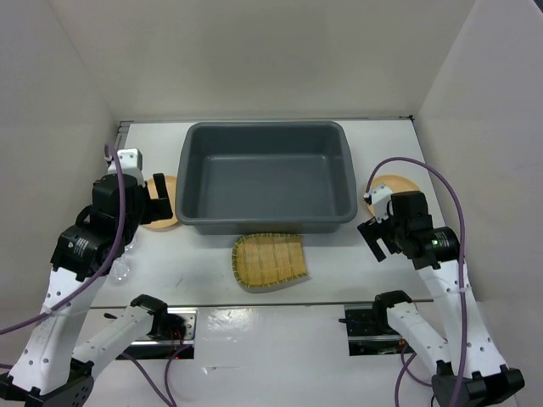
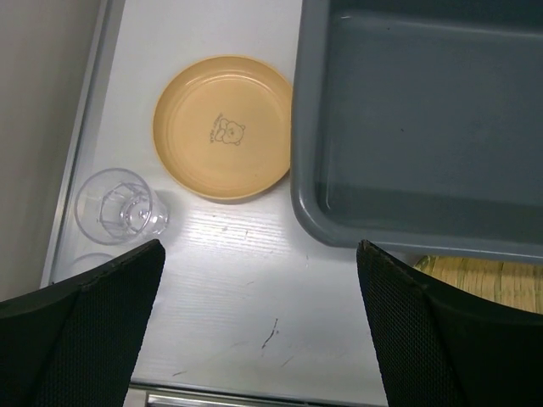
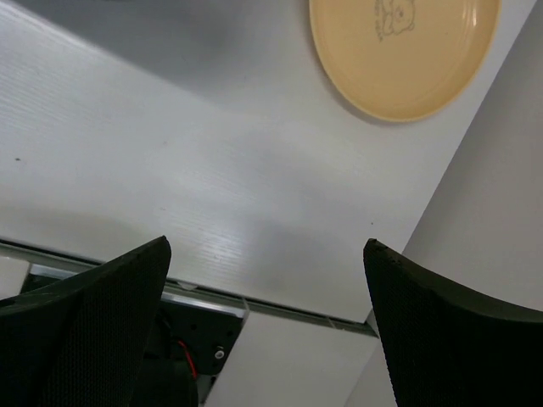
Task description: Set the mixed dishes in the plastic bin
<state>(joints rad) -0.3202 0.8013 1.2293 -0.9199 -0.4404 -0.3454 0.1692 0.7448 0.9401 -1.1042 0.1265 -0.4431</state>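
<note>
The dark grey plastic bin (image 1: 267,127) stands empty at the table's middle back; its corner shows in the left wrist view (image 2: 424,127). A tan plate (image 1: 159,220) lies left of it, partly under my open, empty left gripper (image 1: 163,203), and shows whole in the left wrist view (image 2: 223,127). A clear cup (image 2: 119,206) stands left of that plate, faint in the top view (image 1: 121,270). A second tan plate (image 1: 394,185) lies right of the bin, beyond my open, empty right gripper (image 1: 371,225). The bamboo tray (image 1: 269,260) lies in front of the bin.
White walls close in the table on the left, back and right. The rim of another clear cup (image 2: 85,261) peeks out by the left finger. A metal rail and the arm bases (image 1: 377,318) run along the near edge. The right plate (image 3: 403,51) lies close to the right wall.
</note>
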